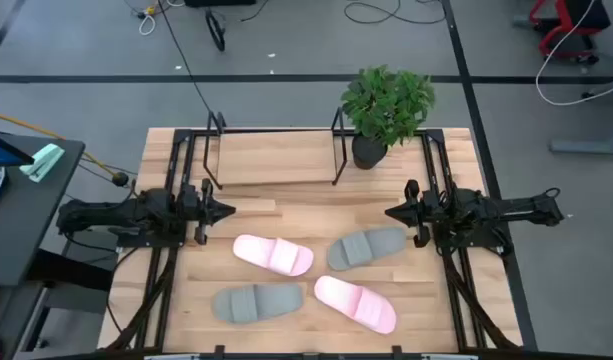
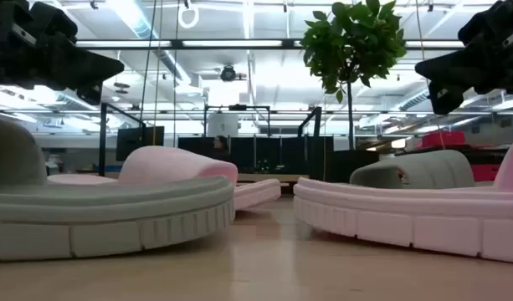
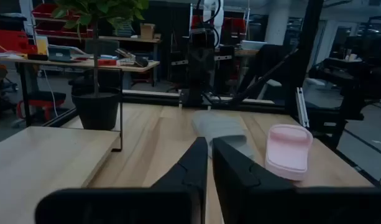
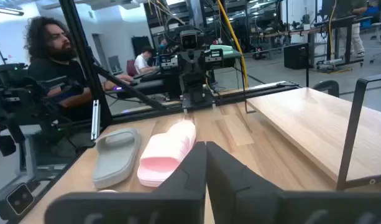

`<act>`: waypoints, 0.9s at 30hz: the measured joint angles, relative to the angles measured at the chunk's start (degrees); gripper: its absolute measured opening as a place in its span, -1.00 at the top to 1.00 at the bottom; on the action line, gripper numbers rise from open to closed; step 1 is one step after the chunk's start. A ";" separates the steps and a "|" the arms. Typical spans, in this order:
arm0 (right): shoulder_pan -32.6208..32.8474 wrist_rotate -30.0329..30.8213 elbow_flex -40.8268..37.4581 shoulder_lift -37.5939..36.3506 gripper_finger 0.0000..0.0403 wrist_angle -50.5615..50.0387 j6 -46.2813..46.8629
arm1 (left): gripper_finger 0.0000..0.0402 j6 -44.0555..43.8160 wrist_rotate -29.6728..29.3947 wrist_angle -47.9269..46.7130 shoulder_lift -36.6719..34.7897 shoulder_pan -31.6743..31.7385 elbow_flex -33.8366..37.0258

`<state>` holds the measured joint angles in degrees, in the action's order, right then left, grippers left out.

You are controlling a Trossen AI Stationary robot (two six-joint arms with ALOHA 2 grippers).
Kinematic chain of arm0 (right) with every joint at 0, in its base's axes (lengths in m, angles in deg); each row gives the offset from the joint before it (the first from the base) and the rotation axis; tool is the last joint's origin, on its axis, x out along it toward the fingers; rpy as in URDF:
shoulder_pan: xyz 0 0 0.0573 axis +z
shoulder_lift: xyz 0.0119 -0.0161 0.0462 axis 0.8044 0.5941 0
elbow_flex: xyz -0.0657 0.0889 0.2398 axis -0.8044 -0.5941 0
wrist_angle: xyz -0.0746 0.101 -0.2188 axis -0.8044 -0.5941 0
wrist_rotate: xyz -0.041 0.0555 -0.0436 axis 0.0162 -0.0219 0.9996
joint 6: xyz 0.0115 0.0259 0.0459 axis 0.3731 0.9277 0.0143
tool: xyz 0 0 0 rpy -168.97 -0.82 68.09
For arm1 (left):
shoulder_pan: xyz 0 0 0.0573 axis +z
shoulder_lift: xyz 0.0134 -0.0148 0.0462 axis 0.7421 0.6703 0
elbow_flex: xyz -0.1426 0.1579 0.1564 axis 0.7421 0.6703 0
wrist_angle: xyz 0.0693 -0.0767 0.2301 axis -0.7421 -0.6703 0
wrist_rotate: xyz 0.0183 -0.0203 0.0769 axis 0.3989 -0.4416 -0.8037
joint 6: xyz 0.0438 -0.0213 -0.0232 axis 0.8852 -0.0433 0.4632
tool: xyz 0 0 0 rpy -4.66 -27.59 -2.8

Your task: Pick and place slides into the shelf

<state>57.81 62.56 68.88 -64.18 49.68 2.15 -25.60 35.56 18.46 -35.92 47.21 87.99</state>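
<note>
Four slides [image 1: 304, 278]: judged soft, light; strap advised as hold.
Left tool [image 1: 226, 211]: closed, empty, beside them.
Right tool [image 1: 391, 212]: closed, empty.

Two dark jointed arms, matte black wedge-shaped end effector fingers [image 3: 202, 163].

From my station: the table [image 1: 286, 215] at frame centre is pale planked wood with a smooth satin finish; the shelf [image 1: 276, 158], upper centre, has thin black metal frames around a light wooden board; the slides [image 1: 274, 255] look soft, matt foam with ribbed straps; both grippers appear matt black.
</note>
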 joint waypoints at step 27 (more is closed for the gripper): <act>-0.01 0.00 0.00 0.00 0.93 0.00 0.01 | 0.86 0.02 0.00 0.01 -0.01 0.00 0.00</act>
<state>57.80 62.56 68.89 -64.18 49.68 2.16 -25.58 35.56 18.46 -35.93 47.21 87.99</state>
